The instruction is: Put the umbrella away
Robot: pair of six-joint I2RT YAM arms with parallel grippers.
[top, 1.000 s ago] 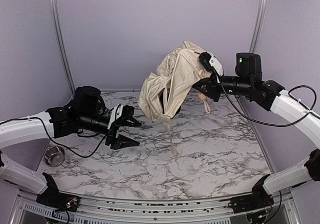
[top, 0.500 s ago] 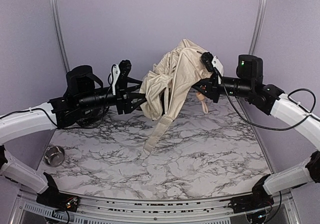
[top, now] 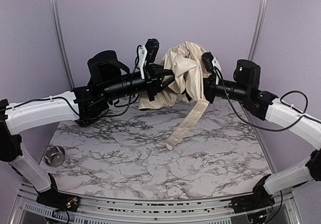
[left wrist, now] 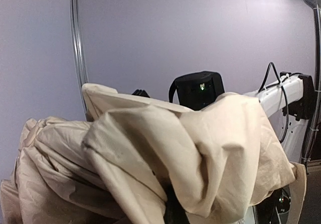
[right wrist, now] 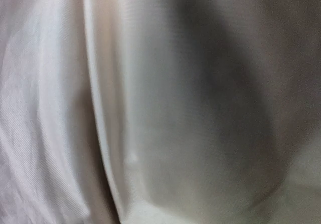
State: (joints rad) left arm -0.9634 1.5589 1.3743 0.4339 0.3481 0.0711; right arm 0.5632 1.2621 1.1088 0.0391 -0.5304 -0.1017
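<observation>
The umbrella point(top: 185, 71) is a crumpled bundle of cream-beige fabric held in the air above the back of the table, between the two arms. My left gripper point(top: 168, 79) reaches in from the left, its fingertips buried in the folds and shut on the fabric. My right gripper point(top: 203, 87) holds the bundle from the right side, its jaws hidden by cloth. A long fabric strap point(top: 188, 121) hangs down above the table. Umbrella fabric point(left wrist: 200, 149) fills the lower left wrist view, and umbrella cloth point(right wrist: 150, 108) covers the whole right wrist view. Shaft and handle are hidden.
A small steel bowl point(top: 54, 155) sits at the near left of the marble table point(top: 150, 174). Purple walls close in the back and sides. The right arm's black wrist point(left wrist: 198, 89) shows just behind the fabric in the left wrist view.
My left arm rose, swung right to the umbrella and shut on its fabric. The hanging strap swung to the right. The right arm barely moved.
</observation>
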